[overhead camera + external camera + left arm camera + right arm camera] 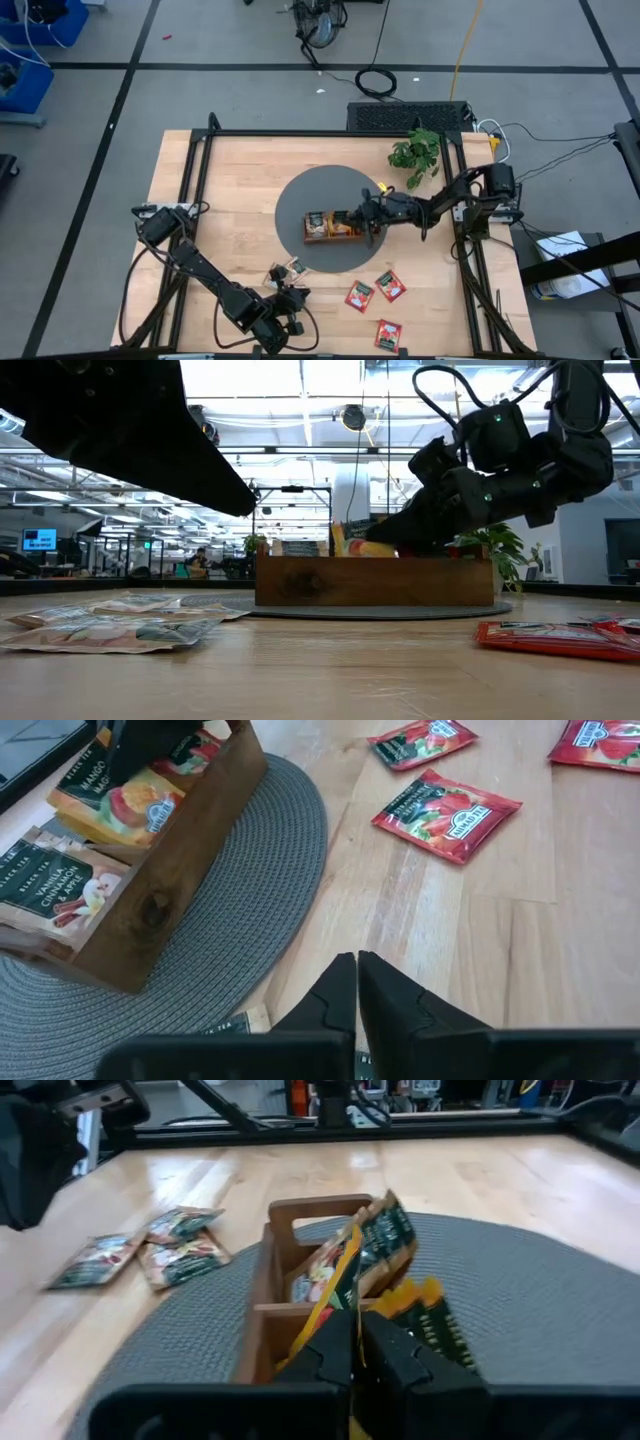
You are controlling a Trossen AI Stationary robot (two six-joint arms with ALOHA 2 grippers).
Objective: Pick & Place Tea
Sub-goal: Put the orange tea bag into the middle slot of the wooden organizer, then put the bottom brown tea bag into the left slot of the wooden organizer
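Facing you: a wooden table, grey round mat; left gripper closed empty, right gripper pinching an orange-yellow sachet.

Grey floor with dark seams, blue bins, bright ceiling lights

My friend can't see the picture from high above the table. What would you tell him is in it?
The right arm's fingers reach over a wooden tray of tea sachets on a round grey mat. The left arm's fingers sit by pale sachets; three red sachets lie nearby.
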